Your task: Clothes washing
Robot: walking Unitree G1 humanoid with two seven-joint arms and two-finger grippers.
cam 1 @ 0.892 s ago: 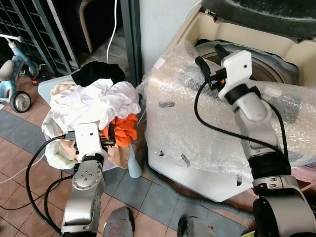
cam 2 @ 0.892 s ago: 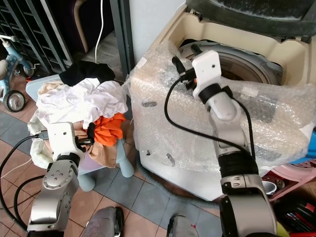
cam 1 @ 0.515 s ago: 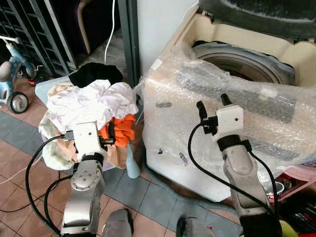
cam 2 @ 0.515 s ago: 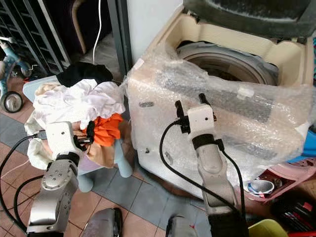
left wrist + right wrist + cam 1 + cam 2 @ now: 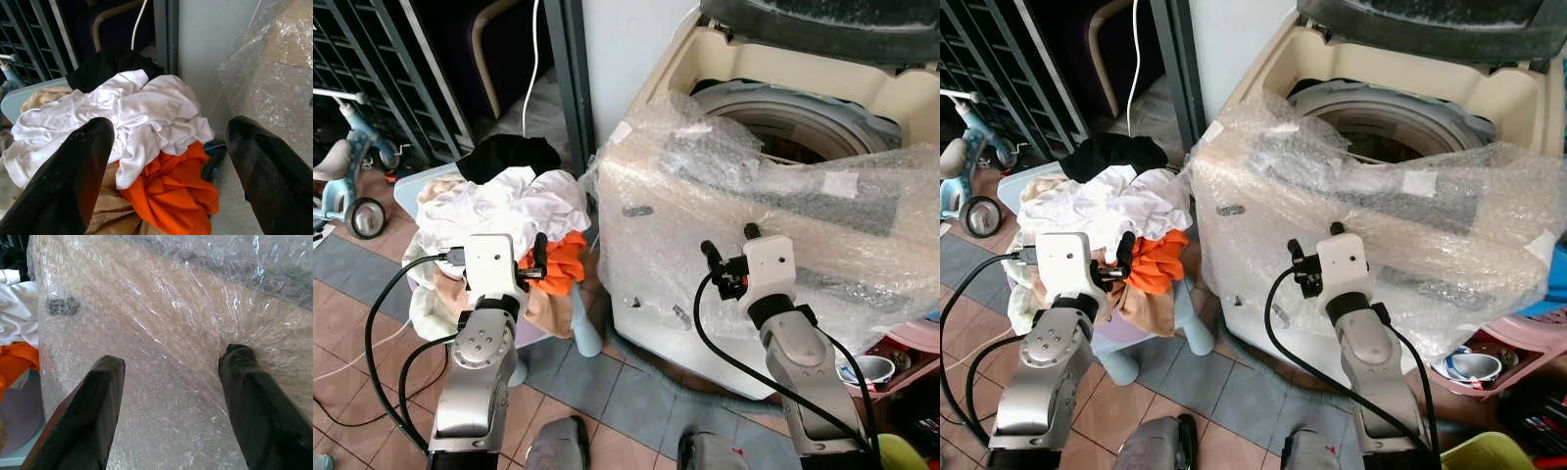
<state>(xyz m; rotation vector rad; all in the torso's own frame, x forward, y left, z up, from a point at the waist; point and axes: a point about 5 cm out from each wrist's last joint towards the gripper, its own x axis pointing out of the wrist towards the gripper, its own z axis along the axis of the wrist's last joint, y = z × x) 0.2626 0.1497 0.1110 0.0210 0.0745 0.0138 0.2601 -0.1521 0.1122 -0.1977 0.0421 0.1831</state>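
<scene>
Both grippers gape empty: left gripper [image 5: 161, 171] facing clothes pile [image 5: 509, 211], right gripper [image 5: 171, 406] facing washing machine [image 5: 773, 186].

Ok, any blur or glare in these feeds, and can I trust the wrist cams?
Eye views: sharp, even daylight, dark behind the grille. Left wrist view: clothes pile crisp, fingers close and soft. Right wrist view: bubble wrap shows mild sheen, detail readable, fingers slightly blurred.
</scene>
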